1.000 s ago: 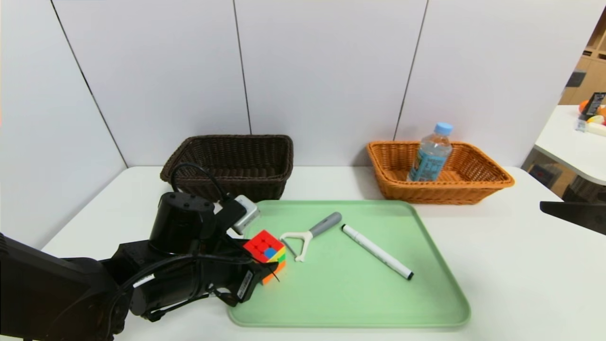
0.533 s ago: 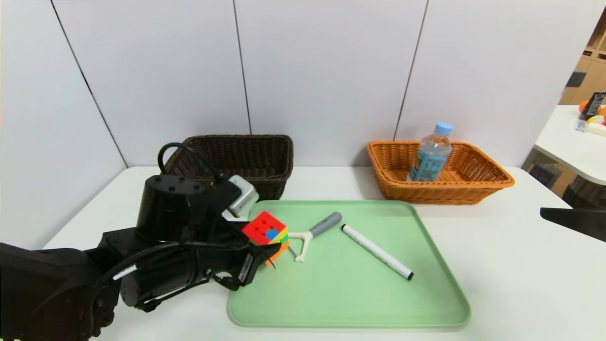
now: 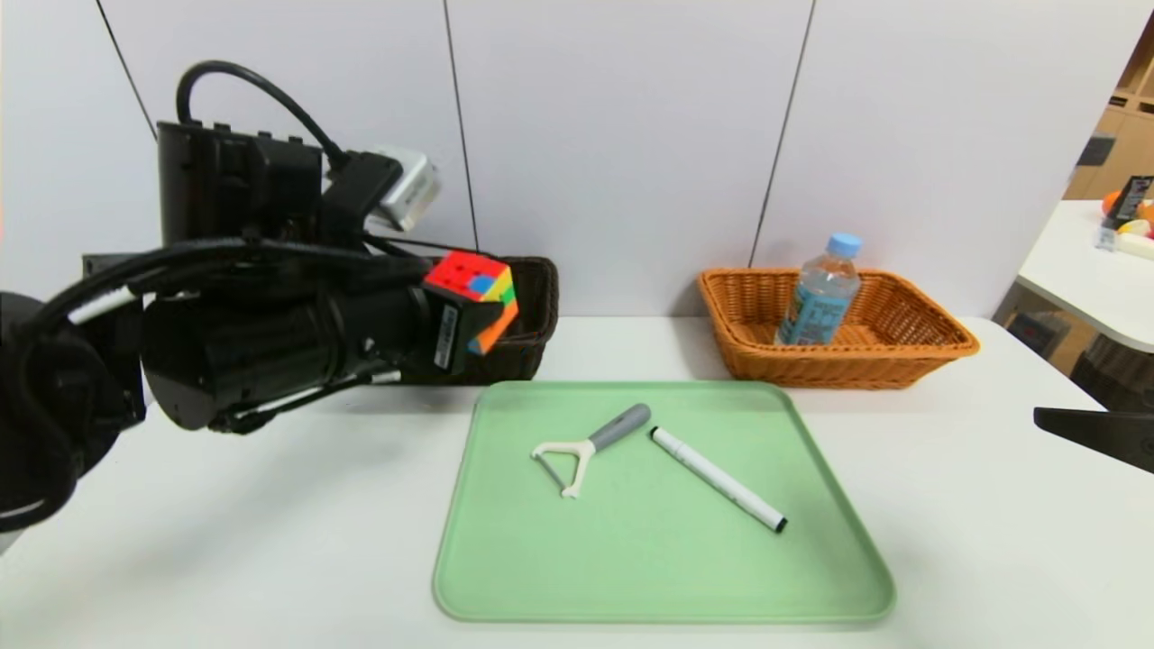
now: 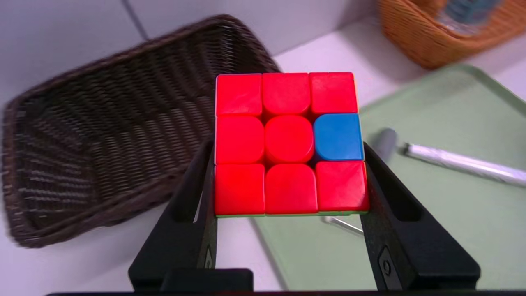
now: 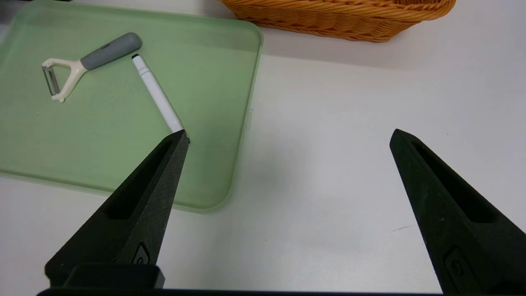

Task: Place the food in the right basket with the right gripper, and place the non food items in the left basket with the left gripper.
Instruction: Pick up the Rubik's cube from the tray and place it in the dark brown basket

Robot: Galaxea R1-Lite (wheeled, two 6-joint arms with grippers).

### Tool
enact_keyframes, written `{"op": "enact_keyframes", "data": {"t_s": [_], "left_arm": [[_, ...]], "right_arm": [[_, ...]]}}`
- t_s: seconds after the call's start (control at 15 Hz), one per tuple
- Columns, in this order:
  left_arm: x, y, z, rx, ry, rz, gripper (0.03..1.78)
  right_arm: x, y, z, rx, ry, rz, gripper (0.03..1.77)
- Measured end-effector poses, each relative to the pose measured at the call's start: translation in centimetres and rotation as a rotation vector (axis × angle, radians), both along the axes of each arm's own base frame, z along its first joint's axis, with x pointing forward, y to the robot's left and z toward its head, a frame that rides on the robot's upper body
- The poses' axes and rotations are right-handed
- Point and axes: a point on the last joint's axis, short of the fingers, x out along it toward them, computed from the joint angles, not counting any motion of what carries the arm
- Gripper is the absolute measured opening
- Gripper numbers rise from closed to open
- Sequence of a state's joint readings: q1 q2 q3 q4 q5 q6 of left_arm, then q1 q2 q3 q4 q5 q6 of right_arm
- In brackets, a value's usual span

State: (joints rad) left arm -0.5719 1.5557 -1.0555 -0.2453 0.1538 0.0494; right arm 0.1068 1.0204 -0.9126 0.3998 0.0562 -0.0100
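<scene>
Head view caught the left gripper (image 3: 473,311) clamped on the puzzle cube (image 3: 476,297) before the dark basket (image 3: 532,311); right gripper (image 5: 287,137) gaped wide

The puzzle cube (image 4: 289,143) is glossy, smooth plastic, its red tiles catching the light, and the fingers (image 4: 193,213) of the left gripper (image 4: 287,181) pressed against its sides look like matt black plastic with a faintly grainy surface. Both baskets are rough woven wicker, the left basket (image 3: 532,297) dark and dull, the right basket (image 3: 911,351) a warmer orange-tan with a slight sheen. The green tray (image 3: 667,568) looks like smooth matt plastic, the peeler (image 3: 590,443) has a white plastic head, a thin metal blade and a soft-looking grey handle, the marker (image 3: 717,477) is smooth white plastic, the water bottle (image 3: 819,293) clear shiny plastic with a printed label, and the table (image 3: 992,505) a smooth matt white.
</scene>
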Motion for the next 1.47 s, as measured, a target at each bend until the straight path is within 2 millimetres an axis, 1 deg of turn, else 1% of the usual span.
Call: {"op": "enact_keyframes", "data": {"t_s": [0.13,0.33,0.53,0.87,1.0,1.2,1.47], "left_arm": [[2.3,1.3,1.1,-0.010,-0.024,0.104,0.96],[6.2,2.9,1.2,-0.010,-0.033,0.216,0.96],[9.9,3.6,0.2,0.006,-0.004,0.276,0.96],[14.8,3.9,-2.6,0.027,0.133,0.328,0.96],[16.3,3.8,-3.4,0.015,0.173,0.345,0.96],[18.3,3.5,-5.2,0.004,0.221,0.365,0.96],[19.9,3.6,-7.5,-0.002,0.272,0.389,0.96]], "right_arm": [[0.0,0.0,0.0,0.001,-0.001,-0.001,1.69],[0.0,0.0,0.0,0.004,-0.001,-0.002,1.69],[-0.1,0.0,-0.2,0.004,0.006,-0.003,1.69],[-0.4,-0.1,-1.0,0.002,0.027,-0.004,1.69],[-0.6,-0.1,-1.4,0.003,0.035,-0.005,1.69],[-0.9,-0.2,-1.6,0.003,0.038,-0.011,1.69],[-1.0,-0.2,-1.7,0.004,0.034,-0.017,1.69]]}}
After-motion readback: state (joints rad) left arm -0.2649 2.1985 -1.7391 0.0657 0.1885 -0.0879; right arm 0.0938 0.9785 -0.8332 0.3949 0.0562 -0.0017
